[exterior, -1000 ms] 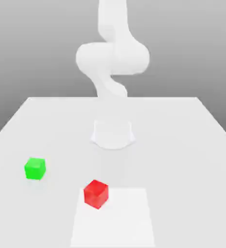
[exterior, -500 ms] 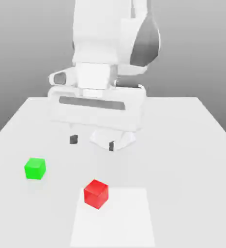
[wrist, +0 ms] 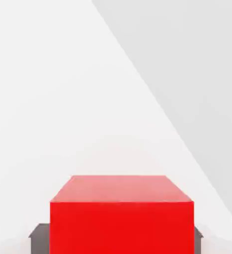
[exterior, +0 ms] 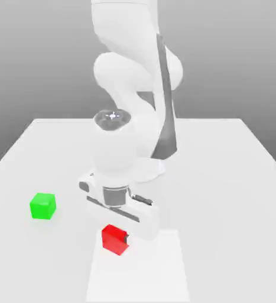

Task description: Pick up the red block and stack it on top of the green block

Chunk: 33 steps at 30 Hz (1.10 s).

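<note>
- My fingers (wrist: 39,240) grip the red block (wrist: 121,228) from two opposite sides.
- Red block sits low, at the white patch's (exterior: 139,272) far corner, exterior view's left.
- Green block (exterior: 42,206) apart, further to the exterior view's left.

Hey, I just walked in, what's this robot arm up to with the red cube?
The arm has come down over the red block, and its gripper has closed on it, one finger against each of two opposite sides. The block is at the edge of the white patch. The green block sits apart on the table, with nothing stacked on it yet.
</note>
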Each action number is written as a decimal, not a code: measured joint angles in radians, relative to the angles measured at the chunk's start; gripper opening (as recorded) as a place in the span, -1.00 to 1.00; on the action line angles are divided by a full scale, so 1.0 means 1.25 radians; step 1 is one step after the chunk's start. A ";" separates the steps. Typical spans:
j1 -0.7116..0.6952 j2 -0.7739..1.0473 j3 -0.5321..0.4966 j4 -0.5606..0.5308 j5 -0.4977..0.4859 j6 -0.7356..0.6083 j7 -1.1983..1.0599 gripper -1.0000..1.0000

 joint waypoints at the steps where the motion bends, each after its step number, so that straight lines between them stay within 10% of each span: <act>1: 0.001 0.012 -0.002 0.002 -0.003 0.010 0.002 -1.00; 10: -0.020 -0.194 0.000 -0.028 0.020 -0.166 -0.032 -1.00; 27: -0.299 -0.359 -0.292 -0.069 -0.131 -0.284 -0.418 -1.00; 33: -0.228 -0.275 -0.354 -0.067 0.017 -0.219 -0.550 -1.00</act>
